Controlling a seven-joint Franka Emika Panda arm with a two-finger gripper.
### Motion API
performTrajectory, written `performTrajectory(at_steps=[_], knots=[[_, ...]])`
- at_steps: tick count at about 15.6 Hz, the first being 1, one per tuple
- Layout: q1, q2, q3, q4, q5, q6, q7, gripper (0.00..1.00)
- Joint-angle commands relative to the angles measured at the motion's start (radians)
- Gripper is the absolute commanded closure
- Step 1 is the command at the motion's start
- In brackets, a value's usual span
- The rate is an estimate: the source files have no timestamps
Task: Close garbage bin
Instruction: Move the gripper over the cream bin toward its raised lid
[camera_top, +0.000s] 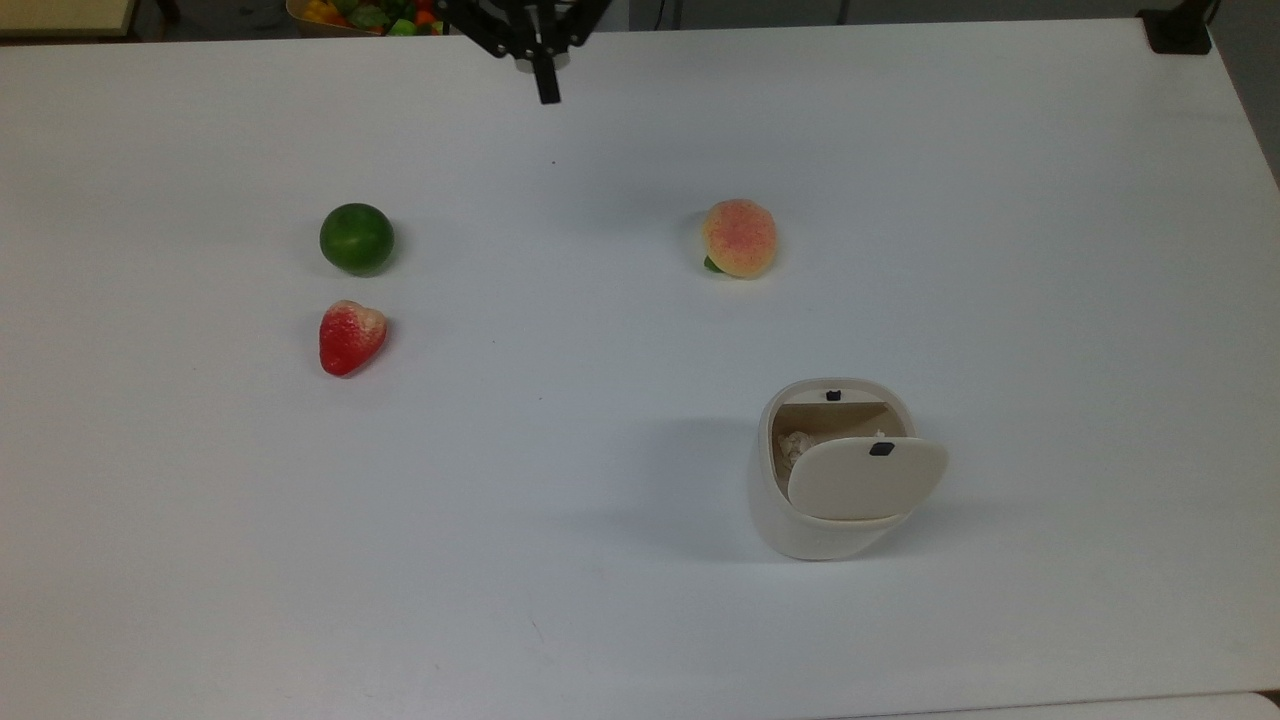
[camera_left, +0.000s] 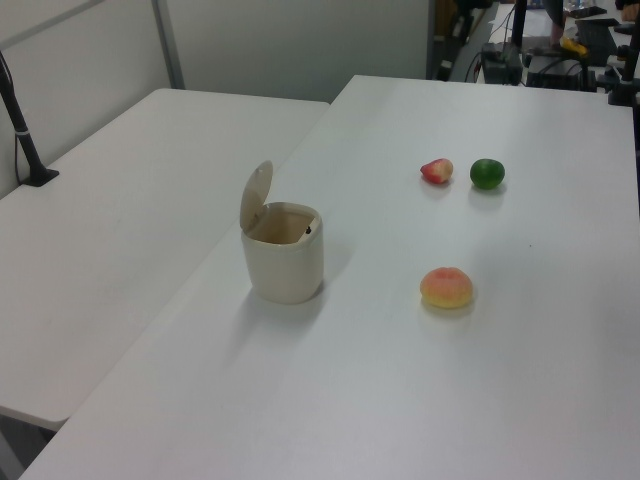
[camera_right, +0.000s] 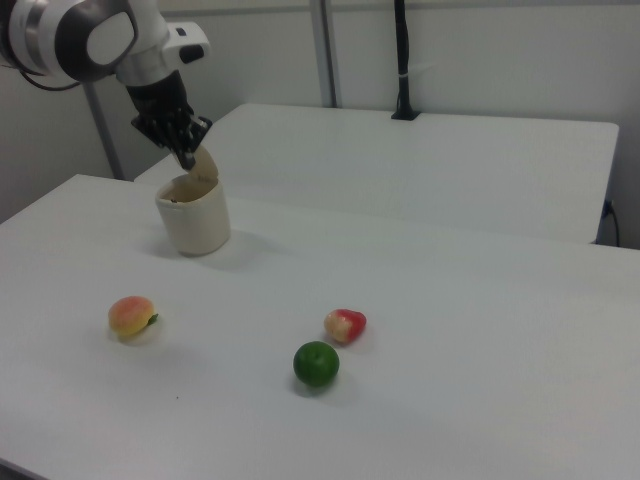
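Top view, garbage bin (camera_top: 810, 520): near right on the table (camera_top: 620, 600), lid (camera_top: 866, 478) raised, crumpled paper inside.
Top view, gripper (camera_top: 547, 88): far edge, fingers pressed together, holding nothing.
Top view, fruit: lime (camera_top: 356, 238) and strawberry (camera_top: 350, 336) left, peach (camera_top: 739, 237) centre.
Left view, garbage bin (camera_left: 284, 262): left of centre, lid upright.
Right view, gripper (camera_right: 186, 157): high in the frame, seen over the lid.
Writing: none readable.

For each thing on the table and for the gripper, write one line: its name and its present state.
garbage bin: upright, open, something pale inside.
lid: raised on its hinge.
gripper: shut, empty, high above the far table edge.
peach: lying free.
strawberry: lying on its side.
lime: resting free.
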Motion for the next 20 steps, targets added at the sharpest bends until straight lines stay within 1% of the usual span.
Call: performTrajectory(at_steps=[1, 4, 8, 12, 13, 15, 17, 19, 20], knots=[[0.052, 0.063, -0.007, 0.051, 0.019, 0.141, 0.098, 1.0], [0.095, 0.115, -0.007, 0.088, 0.012, 0.272, 0.178, 1.0], [0.138, 0.167, -0.007, 0.092, 0.007, 0.424, 0.203, 1.0], [0.164, 0.256, -0.007, 0.147, 0.003, 0.566, 0.269, 1.0], [0.167, 0.27, -0.007, 0.149, 0.001, 0.593, 0.27, 0.99], [0.188, 0.305, -0.007, 0.161, -0.001, 0.665, 0.272, 0.99], [0.193, 0.334, -0.007, 0.169, -0.002, 0.731, 0.272, 0.98], [0.199, 0.36, -0.007, 0.172, -0.002, 0.771, 0.272, 0.98], [0.214, 0.38, -0.007, 0.184, -0.002, 0.796, 0.27, 0.98]])
